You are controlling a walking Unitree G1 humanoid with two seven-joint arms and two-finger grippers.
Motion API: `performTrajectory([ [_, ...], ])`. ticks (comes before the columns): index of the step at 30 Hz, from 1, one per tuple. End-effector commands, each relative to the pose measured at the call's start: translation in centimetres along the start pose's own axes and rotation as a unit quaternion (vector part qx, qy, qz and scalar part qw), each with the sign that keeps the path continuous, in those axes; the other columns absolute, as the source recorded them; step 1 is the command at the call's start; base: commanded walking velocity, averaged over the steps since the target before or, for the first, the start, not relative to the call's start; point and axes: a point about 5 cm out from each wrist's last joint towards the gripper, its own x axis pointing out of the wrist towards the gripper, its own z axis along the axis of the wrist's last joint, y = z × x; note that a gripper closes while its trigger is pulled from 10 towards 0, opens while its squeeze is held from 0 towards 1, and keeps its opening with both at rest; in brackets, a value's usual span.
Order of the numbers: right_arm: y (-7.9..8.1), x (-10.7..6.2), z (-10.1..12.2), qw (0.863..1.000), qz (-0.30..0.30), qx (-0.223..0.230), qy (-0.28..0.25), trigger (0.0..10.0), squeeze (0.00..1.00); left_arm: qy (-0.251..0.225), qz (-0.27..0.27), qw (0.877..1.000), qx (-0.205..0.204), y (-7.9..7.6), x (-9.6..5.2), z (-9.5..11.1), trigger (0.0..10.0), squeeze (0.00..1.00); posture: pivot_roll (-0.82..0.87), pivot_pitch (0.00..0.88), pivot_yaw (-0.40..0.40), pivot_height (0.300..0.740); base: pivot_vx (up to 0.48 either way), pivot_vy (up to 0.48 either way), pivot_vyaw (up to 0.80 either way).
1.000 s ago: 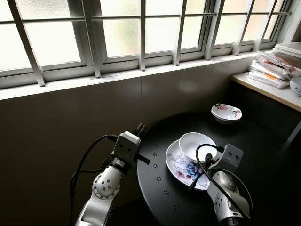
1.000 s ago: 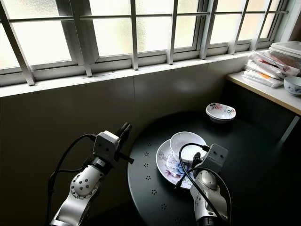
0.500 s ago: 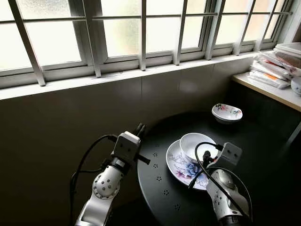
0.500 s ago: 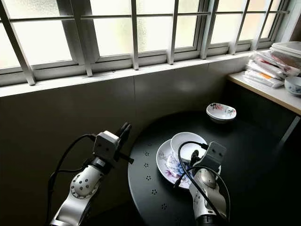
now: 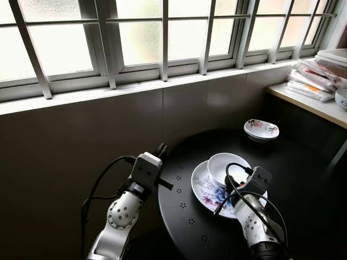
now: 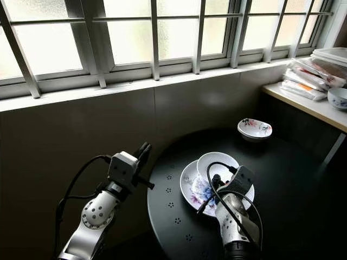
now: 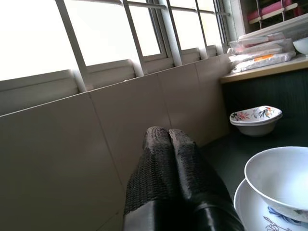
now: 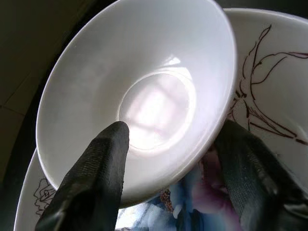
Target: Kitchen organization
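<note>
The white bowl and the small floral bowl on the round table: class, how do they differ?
The white bowl is plain inside; the small bowl carries a painted flower pattern. The white bowl sits on a floral plate, the small bowl in another like it on the black table. The right hand straddles the white bowl's rim; the small bowl stands untouched. The white bowl is tipped, the small bowl upright.

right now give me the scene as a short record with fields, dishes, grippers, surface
surface: round black table below a barred window
white bowl: sits on the floral plate
small floral bowl: stacked in a second bowl at the table's far side
side counter: stacked packets
right gripper: open, one finger inside the white bowl, one outside its rim
left gripper: shut, holds nothing, held off the table's left edge
</note>
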Motion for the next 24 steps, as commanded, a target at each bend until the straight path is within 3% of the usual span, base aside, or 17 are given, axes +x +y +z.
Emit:
performTrajectory([
  [1, 0.27, 0.23, -0.31, 0.999, 0.001, 0.031, 0.02, 10.0, 0.0, 0.004, -0.005, 1.0, 0.005, -0.18, 0.08, -0.18, 10.0, 0.0, 0.05, 0.0, -0.017, 0.74, 0.0, 0.0, 0.0],
  [6, -0.49, 0.61, -0.69, 0.995, -0.025, 0.087, 0.046, 10.0, 0.0, 0.006, -0.007, 1.0, 0.008, -0.16, 0.05, -0.36, 10.0, 0.0, 0.05, 0.0, -0.016, 0.74, 0.0, 0.0, 0.0],
  [10, -0.54, 0.66, -0.65, 0.994, -0.025, 0.092, 0.046, 10.0, 0.0, 0.007, -0.007, 1.0, 0.008, -0.2, 0.04, -0.4, 10.0, 0.0, 0.05, 0.0, -0.014, 0.74, 0.0, 0.0, 0.0],
  [11, -0.53, 0.69, -0.52, 0.994, -0.024, 0.097, 0.042, 4.2, 0.0, 0.007, -0.008, 1.0, 0.009, -0.23, 0.05, -0.43, 10.0, 0.0, 0.05, 0.0, -0.014, 0.74, 0.0, 0.0, 0.0],
  [12, -0.51, 0.69, -0.44, 0.994, -0.022, 0.099, 0.04, 2.8, 0.0, 0.008, -0.008, 1.0, 0.009, -0.25, 0.06, -0.44, 10.0, 0.0, 0.05, 0.0, -0.014, 0.74, 0.0, 0.0, 0.0],
  [13, -0.5, 0.68, -0.35, 0.994, -0.021, 0.101, 0.036, 0.0, 0.0, 0.008, -0.009, 1.0, 0.009, -0.26, 0.05, -0.47, 10.0, 0.0, 0.05, 0.0, -0.014, 0.74, 0.0, 0.0, 0.0],
  [24, -0.27, 0.64, -0.28, 0.992, -0.017, 0.12, 0.03, 0.0, 0.0, 0.013, -0.009, 1.0, 0.012, -0.27, 0.01, -0.72, 10.0, 0.0, 0.05, 0.0, -0.014, 0.74, 0.0, 0.0, 0.0],
])
